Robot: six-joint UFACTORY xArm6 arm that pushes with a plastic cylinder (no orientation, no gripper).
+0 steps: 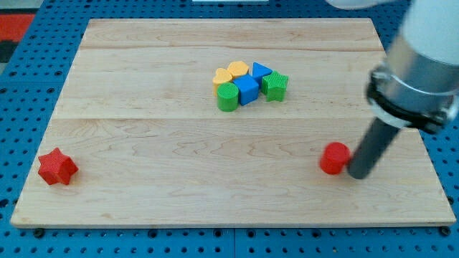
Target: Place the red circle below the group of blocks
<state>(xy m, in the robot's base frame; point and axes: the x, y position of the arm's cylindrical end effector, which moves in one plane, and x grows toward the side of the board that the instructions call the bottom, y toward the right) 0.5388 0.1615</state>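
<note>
The red circle (334, 158) lies at the view's lower right on the wooden board (143, 179). My tip (356, 174) is down on the board just right of the red circle, touching or almost touching its right side. The group of blocks sits at the upper middle: a yellow heart (239, 69), an orange hexagon (223, 76), a blue triangle (260, 71), a blue cube (247, 89), a green cylinder (227, 96) and a green star (275, 85), all packed together. The red circle is below and well to the right of the group.
A red star (57, 167) lies at the board's lower left near the edge. The arm's white body (423, 57) hangs over the board's right edge. A blue surface (21, 86) surrounds the board.
</note>
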